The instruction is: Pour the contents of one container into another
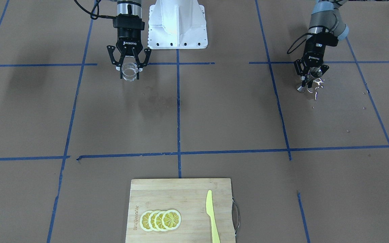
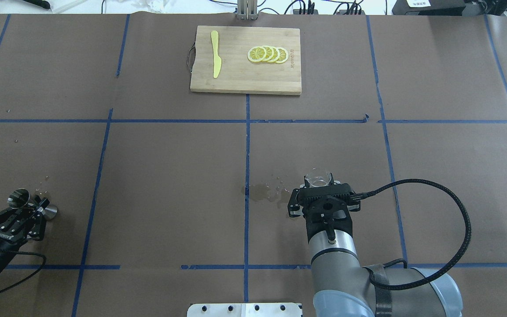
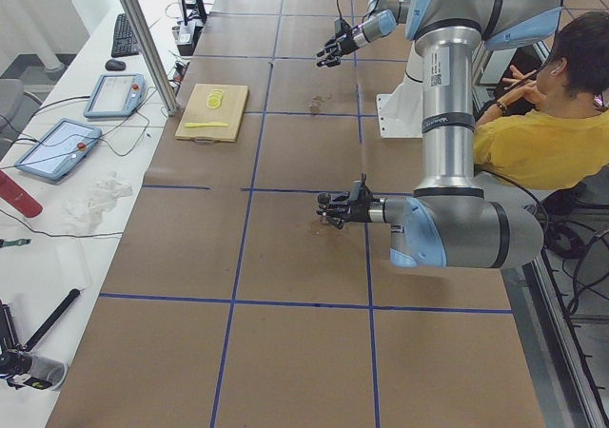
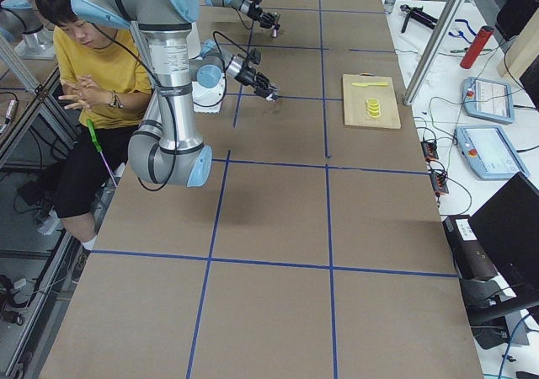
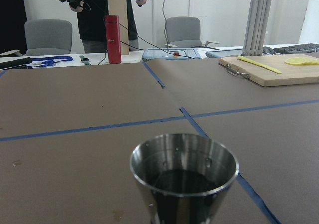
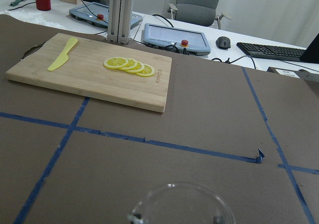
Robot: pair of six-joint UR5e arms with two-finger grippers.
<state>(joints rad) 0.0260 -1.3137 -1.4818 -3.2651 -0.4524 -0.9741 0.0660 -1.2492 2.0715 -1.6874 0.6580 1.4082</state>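
The clear glass cup (image 1: 129,71) sits between the fingers of my right gripper (image 1: 129,69), which is shut on it near the robot's base; from overhead the cup (image 2: 317,178) pokes out just ahead of the gripper (image 2: 318,187). Only the cup's rim (image 6: 179,204) shows at the bottom of the right wrist view. The steel jigger (image 1: 308,81) is held at its narrow waist by my left gripper (image 1: 310,77), far off at the table's other side. Overhead, the jigger (image 2: 19,198) leans in that gripper (image 2: 33,206). Its open upper cone (image 5: 183,169) looks dark inside.
A wooden cutting board (image 2: 244,75) with a yellow knife (image 2: 215,59) and lemon slices (image 2: 267,54) lies at the far edge. A wet patch (image 2: 264,191) darkens the paper left of the cup. Shiny droplets (image 1: 317,84) lie beside the jigger. A person (image 3: 542,133) sits behind the robot.
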